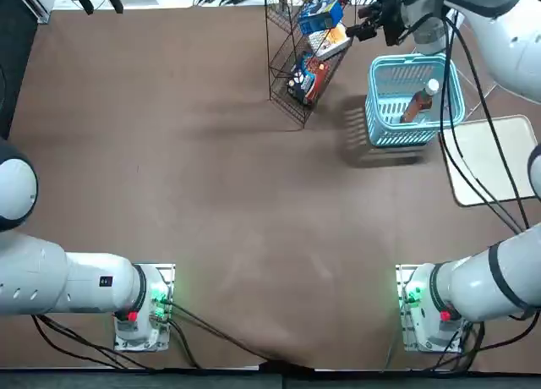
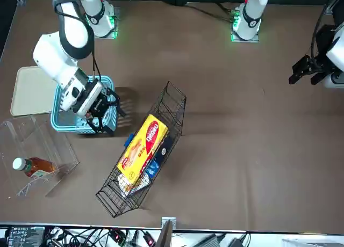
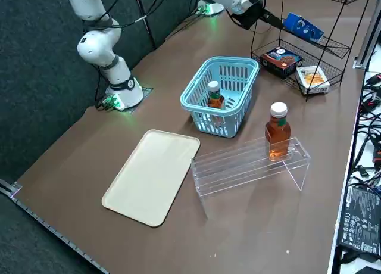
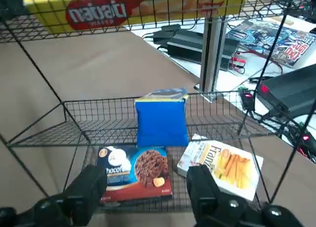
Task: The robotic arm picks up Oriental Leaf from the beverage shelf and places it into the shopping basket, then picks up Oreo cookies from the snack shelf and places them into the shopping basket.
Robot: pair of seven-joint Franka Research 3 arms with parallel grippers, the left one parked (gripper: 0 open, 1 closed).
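Where the Oriental Leaf (image 3: pixel 215 97) lies: inside the shopping basket (image 1: pixel 391 142), leaning, white cap up; the first half of the job looks done. A second tea bottle (image 3: pixel 278 131) stands at the clear beverage shelf (image 3: pixel 235 171), far right.
Right gripper (image 4: pixel 147 175): open and holding nothing, its two fingers well apart, at the right side of the snack shelf (image 1: pixel 269 34), between it and the basket.
Oreo cookies (image 4: pixel 162 122): the bright blue pack rests on a middle tier of the wire rack, left of the right gripper and near it, above the chocolate box (image 4: pixel 136 172) and the white snack box (image 4: pixel 222 168).
Long axis: the pack runs roughly left to right, so one narrow end faces the gripper.
Key relation: the pack lies ahead, roughly along the way the fingers point, but not quite centred between them. The gap looks wide enough to take its width.
Step in hand: lining up for the Oreo grasp, I judge.
Next move: a small centring shift, then leftward into the tier until the fingers flank the pack, and close.
Risk: a finger could catch a wire, or push the pack deeper.
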